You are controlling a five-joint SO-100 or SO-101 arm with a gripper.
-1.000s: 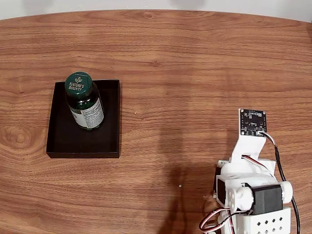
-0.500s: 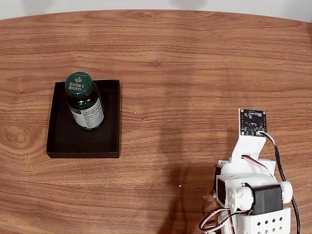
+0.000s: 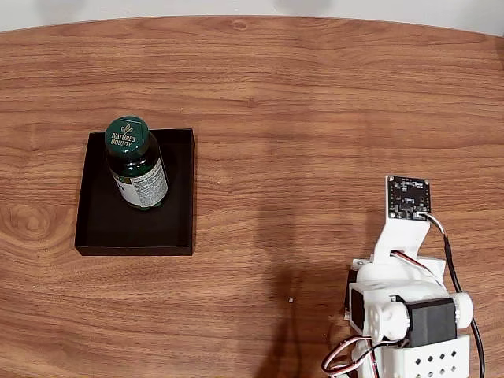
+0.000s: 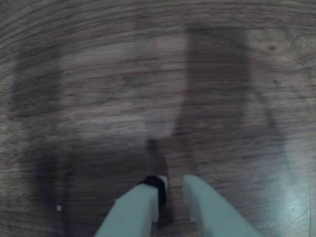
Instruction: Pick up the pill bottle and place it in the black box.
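The pill bottle, dark green with a round green cap and a white label, stands upright in the upper part of the black box on the left of the wooden table in the fixed view. The arm is folded at the lower right, far from the box. In the wrist view my gripper points down at bare wood. Its two pale fingers sit close together with only a thin gap and nothing between them.
A small black circuit board sits on a white bracket above the arm's base. The table's far edge curves along the top of the fixed view. Bare wood lies between the arm and the box.
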